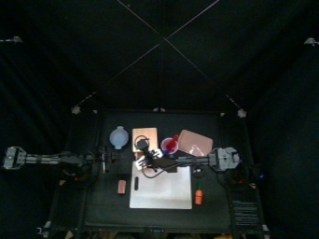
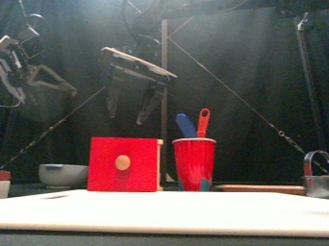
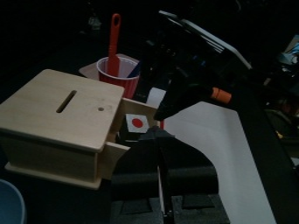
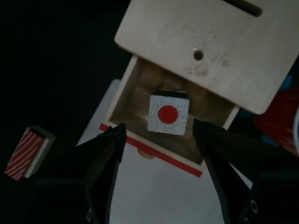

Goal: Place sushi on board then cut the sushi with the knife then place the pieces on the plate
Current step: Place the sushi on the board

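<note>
The pale wooden box [image 1: 145,137] stands behind the white cutting board [image 1: 162,187], its red drawer front [image 2: 125,164] pulled out toward the board. In the drawer stands the dark sushi roll [image 4: 169,111], showing a white end with a red dot [image 3: 136,123]. My right gripper [image 4: 163,144] hangs over the drawer, jaws spread wider than the roll, one on each side and not touching it. The red cup [image 2: 195,163] holds a blue and a red knife. The pink plate [image 1: 196,141] lies back right. My left gripper [image 1: 110,159] is raised left of the box.
A blue-grey bowl [image 1: 118,138] sits left of the box. A red striped toy [image 1: 122,187] lies left of the board. An orange toy [image 1: 197,197] lies at the board's right edge.
</note>
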### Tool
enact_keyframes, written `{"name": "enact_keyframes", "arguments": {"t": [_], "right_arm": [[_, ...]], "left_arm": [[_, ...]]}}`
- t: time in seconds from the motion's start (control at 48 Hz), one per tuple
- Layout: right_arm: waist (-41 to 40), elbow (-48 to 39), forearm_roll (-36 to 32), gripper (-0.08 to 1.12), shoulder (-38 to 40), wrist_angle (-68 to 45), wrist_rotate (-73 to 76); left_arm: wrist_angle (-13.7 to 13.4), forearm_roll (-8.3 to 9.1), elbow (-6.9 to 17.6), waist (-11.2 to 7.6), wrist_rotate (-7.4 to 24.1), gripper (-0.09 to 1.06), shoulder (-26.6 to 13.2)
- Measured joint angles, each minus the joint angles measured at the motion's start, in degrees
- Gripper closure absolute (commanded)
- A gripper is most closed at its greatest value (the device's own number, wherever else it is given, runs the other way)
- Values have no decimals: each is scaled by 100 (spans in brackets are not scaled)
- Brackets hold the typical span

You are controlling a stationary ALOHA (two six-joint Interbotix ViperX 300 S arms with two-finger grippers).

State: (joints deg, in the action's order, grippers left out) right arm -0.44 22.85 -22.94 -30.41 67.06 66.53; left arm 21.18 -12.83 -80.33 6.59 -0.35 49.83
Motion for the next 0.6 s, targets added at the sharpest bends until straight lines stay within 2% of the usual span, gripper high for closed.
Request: {"name": "enact_keyframes", "arguments": {"t": [0.312, 0.604], "right_arm": [[-114, 18, -35, 11, -176, 281, -9], [-123, 35, -44, 12, -308, 158, -18]], "left_arm": [[62, -88, 0, -26, 0, 92, 0], [62, -88, 0, -35, 0, 92, 9]]}}
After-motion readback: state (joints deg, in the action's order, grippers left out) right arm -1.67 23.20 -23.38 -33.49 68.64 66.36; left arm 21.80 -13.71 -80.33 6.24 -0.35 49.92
